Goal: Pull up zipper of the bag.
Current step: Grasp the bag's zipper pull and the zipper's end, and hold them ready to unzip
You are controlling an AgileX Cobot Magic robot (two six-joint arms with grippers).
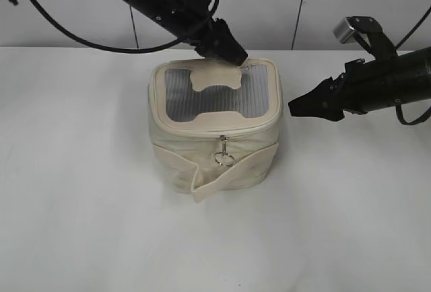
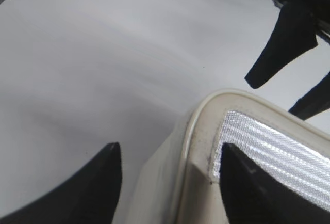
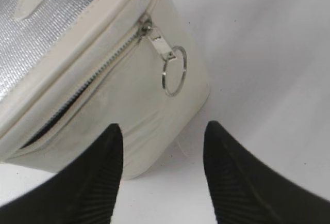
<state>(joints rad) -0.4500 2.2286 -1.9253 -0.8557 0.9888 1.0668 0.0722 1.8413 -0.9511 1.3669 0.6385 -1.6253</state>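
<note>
On the left, my left gripper [image 1: 232,55] rests its spread fingers [image 2: 242,193] over the far rim of the cream bag [image 1: 214,140], which sits mid-desk [image 1: 81,204], one finger on the mesh top and one off its outer edge. On the middle of the bag's near face, the zipper pull [image 3: 161,46] with its ring [image 3: 174,77] hangs just beyond my right gripper [image 3: 162,146]. Its fingers [image 3: 98,177] are parted and empty, so that arm is nearer, the track running along the rim toward the near left, with bare white desk all round.

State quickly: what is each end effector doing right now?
Left end effector: open, straddling the bag rim's back corner.
Right end effector: open, empty, near the zipper pull.
</note>
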